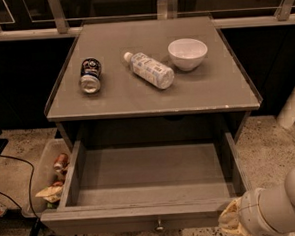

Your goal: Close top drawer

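One open top drawer (118,221) — pincer (233,221) at corner

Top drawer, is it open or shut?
Open: the top drawer is pulled out, inside showing. The gripper is in view; its arm is at lower right.

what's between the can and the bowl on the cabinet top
A plastic bottle lying on its side, in the camera view. The gripper sits low right, by the front corner of the top drawer.

Speckled pale floor (274,142), dark windows (115,2) behind.
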`<action>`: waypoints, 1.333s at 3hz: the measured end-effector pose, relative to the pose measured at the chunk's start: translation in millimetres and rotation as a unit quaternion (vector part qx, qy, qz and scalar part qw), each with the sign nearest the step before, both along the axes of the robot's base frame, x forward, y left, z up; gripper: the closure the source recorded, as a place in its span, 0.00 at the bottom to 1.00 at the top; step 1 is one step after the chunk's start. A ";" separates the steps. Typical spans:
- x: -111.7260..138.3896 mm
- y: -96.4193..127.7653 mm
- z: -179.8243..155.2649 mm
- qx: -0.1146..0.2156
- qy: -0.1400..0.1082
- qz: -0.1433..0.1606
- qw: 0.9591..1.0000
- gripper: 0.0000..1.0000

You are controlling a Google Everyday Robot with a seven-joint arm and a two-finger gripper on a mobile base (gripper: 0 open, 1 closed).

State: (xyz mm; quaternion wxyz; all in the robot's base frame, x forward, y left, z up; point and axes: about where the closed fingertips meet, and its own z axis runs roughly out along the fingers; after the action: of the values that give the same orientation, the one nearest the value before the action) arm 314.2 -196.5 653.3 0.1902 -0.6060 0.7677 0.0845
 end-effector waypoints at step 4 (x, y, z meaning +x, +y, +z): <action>16.8 2.2 -3.4 0.002 -0.001 -0.001 1.000 0.13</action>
State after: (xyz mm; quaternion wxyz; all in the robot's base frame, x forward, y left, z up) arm 330.9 -194.2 649.8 0.1924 -0.6051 0.7679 0.0848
